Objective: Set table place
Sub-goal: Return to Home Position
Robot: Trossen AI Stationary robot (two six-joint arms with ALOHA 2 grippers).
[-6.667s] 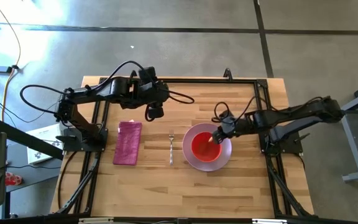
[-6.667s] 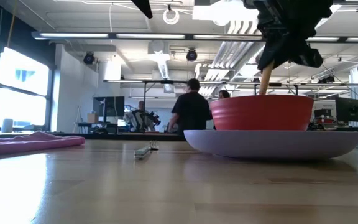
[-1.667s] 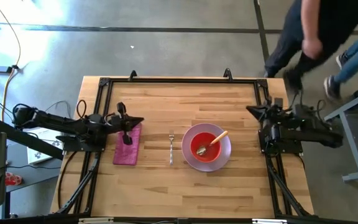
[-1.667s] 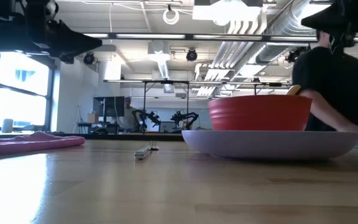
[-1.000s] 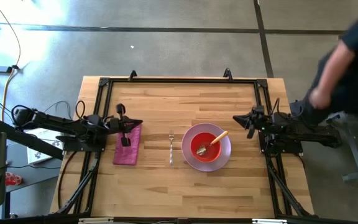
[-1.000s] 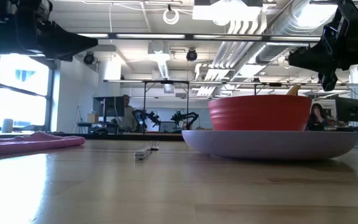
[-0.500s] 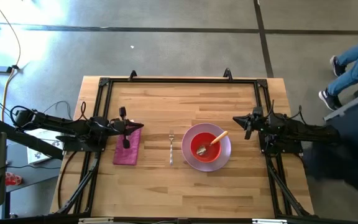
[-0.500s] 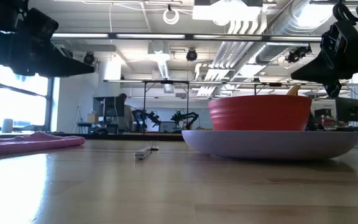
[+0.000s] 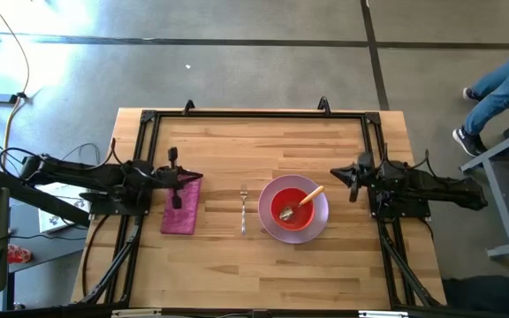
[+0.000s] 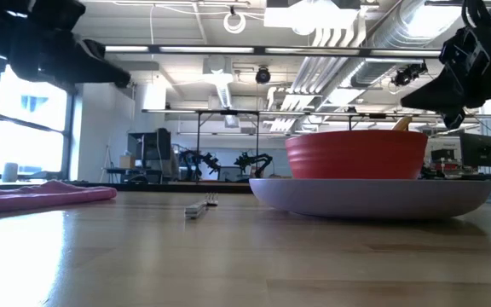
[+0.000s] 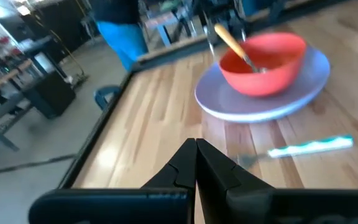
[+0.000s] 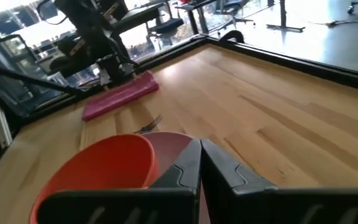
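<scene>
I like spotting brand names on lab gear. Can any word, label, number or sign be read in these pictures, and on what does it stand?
No text can be read anywhere.
plate, bowl, spoon, fork, napkin: no print shows.
left gripper, above the napkin, and right gripper, right of the plate: no label shows.
white papers left of the table: too small to read.

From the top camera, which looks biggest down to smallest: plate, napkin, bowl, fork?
Biggest is the plate.
Then the napkin, just ahead of the bowl; those two look close.
Smallest is the fork.
</scene>
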